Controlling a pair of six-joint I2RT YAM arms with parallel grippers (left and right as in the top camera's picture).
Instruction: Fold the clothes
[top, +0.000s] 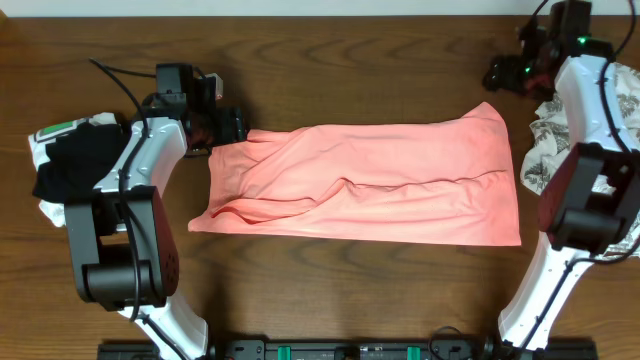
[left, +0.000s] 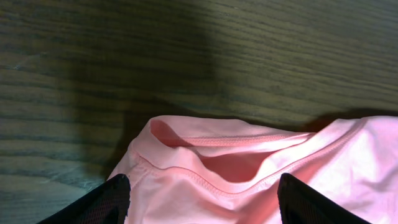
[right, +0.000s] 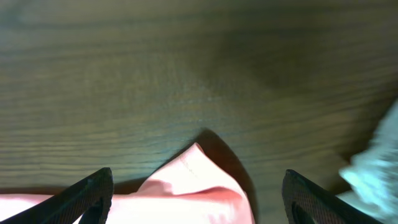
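Salmon-pink T-shirt (top: 370, 185) lies flat, centre of wooden table (top: 330, 290); looks soft, light, limp. Left gripper (left: 203, 186) spread wide over collar (left: 217, 146), right gripper (right: 198, 179) wide over corner (right: 193, 168), both empty. Best pinched at corners, through layers.

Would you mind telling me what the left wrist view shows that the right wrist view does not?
Only the left wrist view shows the salmon-pink T-shirt's stitched neck opening, lying between the left gripper's open fingers. Only the right wrist view shows a pointed corner of that shirt at the open right gripper, and a blurred pale garment at the right edge. Both show pink fabric on the dark wooden table.
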